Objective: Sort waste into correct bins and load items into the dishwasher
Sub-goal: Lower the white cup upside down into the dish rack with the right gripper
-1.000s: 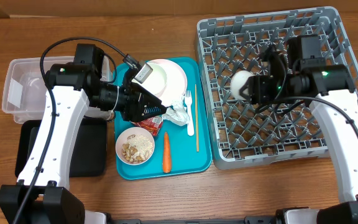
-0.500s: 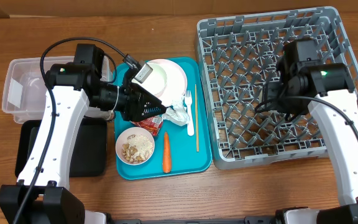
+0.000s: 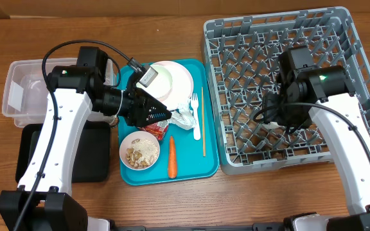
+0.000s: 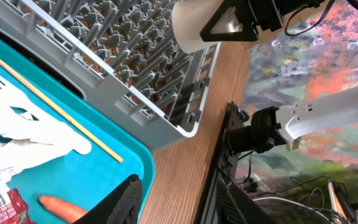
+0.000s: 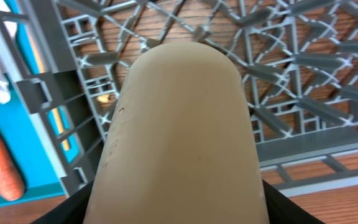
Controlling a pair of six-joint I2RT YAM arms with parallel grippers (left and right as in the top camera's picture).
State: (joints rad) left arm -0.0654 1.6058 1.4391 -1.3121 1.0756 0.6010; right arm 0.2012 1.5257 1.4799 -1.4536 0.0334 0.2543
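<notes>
Though in R gripper [image 5: 176, 211], cup [image 5: 185, 124] edge-cropped.

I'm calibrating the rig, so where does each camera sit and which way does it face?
Overhead: above the table, facing straight down on the teal tray and grey rack; left arm and right arm show.
Left wrist: low over the tray, facing the rack and white cup; two dark fingers show.
Right wrist: over the rack, facing down along the cup; dark fingers at bottom.
Shared: both wrist views show cup and carrot.
</notes>
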